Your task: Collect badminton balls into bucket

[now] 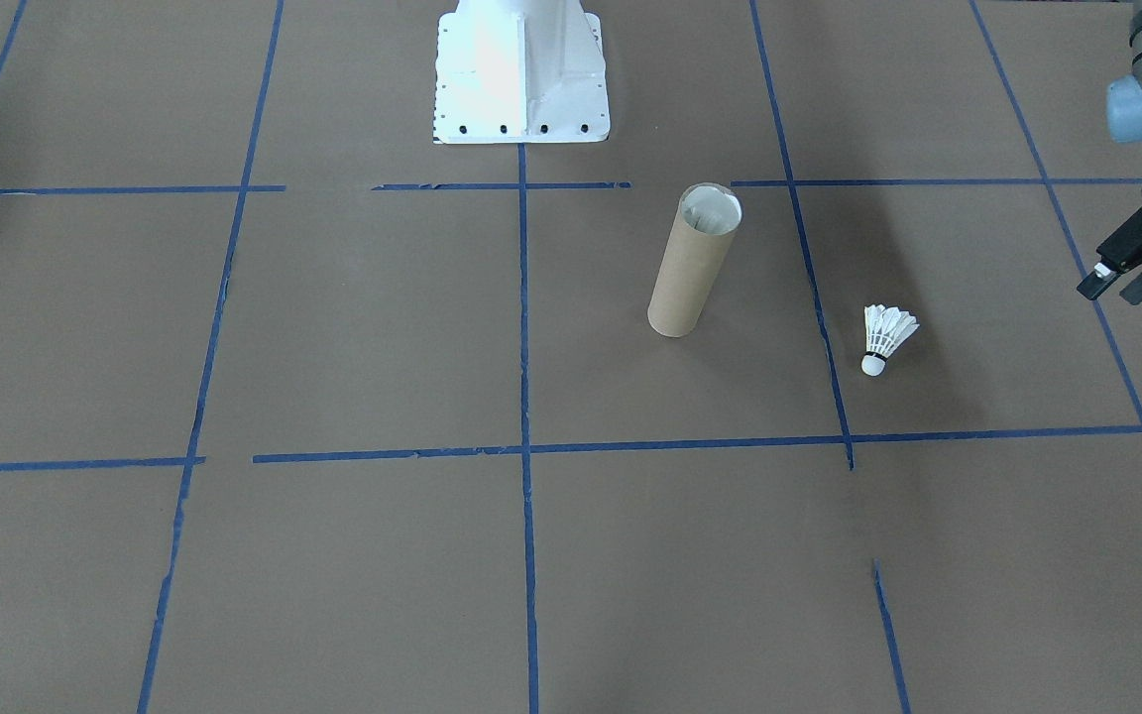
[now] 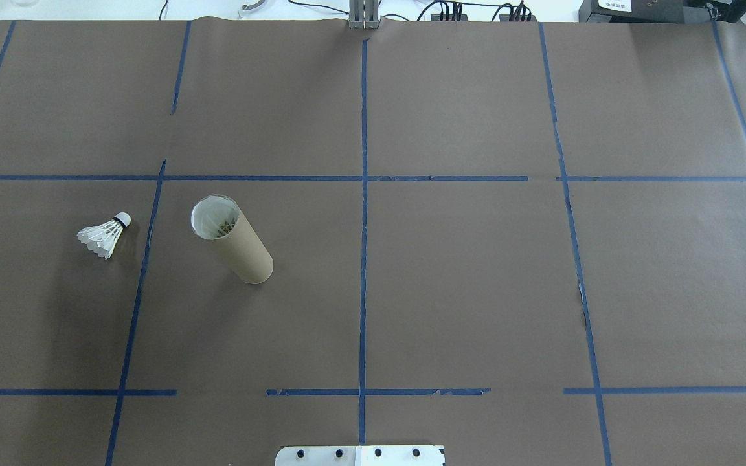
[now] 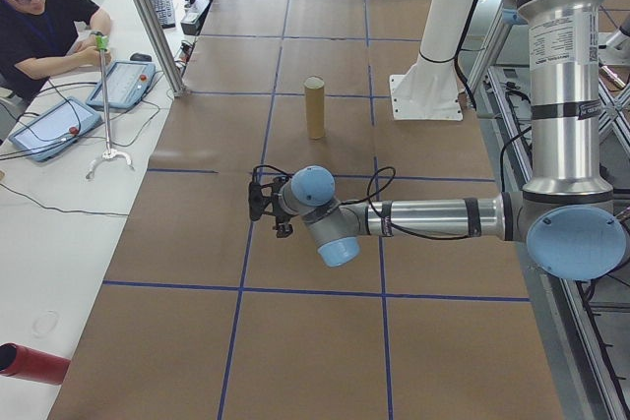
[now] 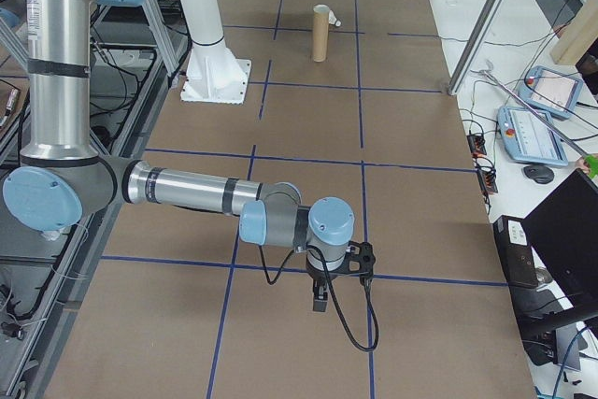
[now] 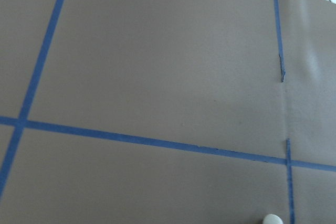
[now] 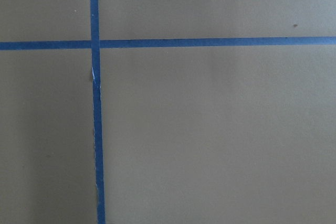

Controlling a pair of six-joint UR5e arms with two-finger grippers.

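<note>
One badminton ball (image 1: 886, 335) lies on its side on the brown paper of the bench (image 1: 353, 327), cork tip pointing away from the robot, feather skirt toward it. Near it, across a blue tape line (image 1: 813, 288), the bucket (image 1: 692, 263) stands upright with its open mouth up; feathers of at least one more shuttlecock show inside it in the overhead view. The white pedestal base (image 1: 521, 74) stands farther back, apart from the bucket.

The left claw (image 1: 1118, 283) hangs at the edge of the front-facing view, well apart from the ball, its fingers slightly parted and holding nothing. The right claw (image 4: 320, 298) hovers over the bench far from both things; I cannot tell whether it is wide or narrow.

A person (image 3: 39, 22) sits at a side desk.
</note>
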